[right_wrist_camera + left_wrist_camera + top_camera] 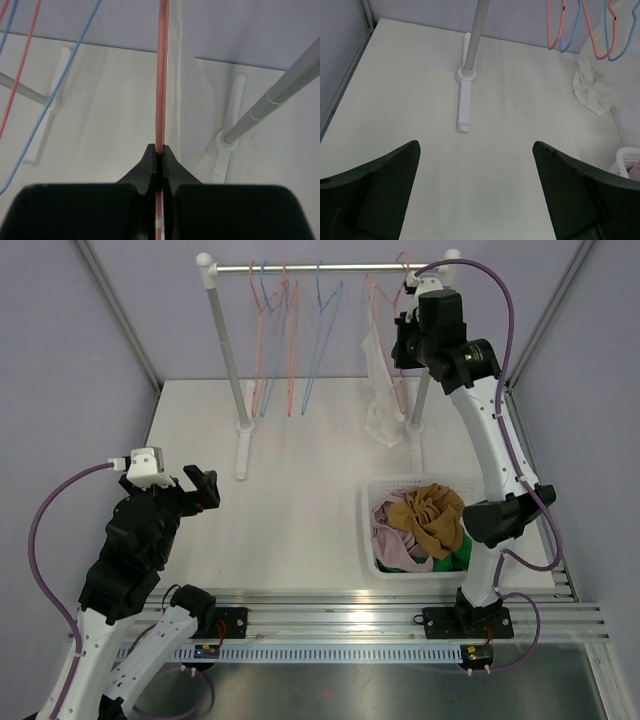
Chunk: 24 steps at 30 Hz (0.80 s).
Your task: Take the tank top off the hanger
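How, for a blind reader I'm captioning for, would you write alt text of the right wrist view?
The right gripper is shut on a red hanger running straight up the frame's middle, with the white tank top hanging just to its right. A grey rack pole slants at right above the white table.

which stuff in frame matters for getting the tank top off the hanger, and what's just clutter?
Job:
- white tank top
- pink hanger it hangs on
- right pincer, shut on that hanger
- rack carrying it

Clutter:
- empty hangers, pink and blue
- basket with clothes piled in it
- left pincer, open, away from the rack
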Each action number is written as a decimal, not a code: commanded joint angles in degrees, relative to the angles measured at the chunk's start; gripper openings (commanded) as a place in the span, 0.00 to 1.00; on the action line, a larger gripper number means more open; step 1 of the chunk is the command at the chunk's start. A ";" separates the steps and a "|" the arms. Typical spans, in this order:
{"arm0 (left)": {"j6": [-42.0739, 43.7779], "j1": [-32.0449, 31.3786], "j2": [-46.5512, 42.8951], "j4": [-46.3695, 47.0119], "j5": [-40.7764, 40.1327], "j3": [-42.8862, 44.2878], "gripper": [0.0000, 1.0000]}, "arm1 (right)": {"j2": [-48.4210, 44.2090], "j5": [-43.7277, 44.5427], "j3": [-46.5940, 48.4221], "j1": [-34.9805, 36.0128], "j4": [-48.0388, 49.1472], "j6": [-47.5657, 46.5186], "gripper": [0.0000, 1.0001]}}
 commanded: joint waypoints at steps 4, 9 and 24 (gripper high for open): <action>0.81 0.68 0.94 2.35 1.19 -0.24 0.99 | -10.57 -5.20 -1.63 0.74 2.90 1.07 0.00; 0.72 0.94 1.38 2.52 1.37 -0.24 0.99 | -14.01 -5.65 -5.33 2.32 1.76 1.24 0.00; -0.25 1.20 -0.28 7.79 12.43 -0.59 0.99 | -35.54 -0.83 -35.98 23.23 2.28 6.69 0.00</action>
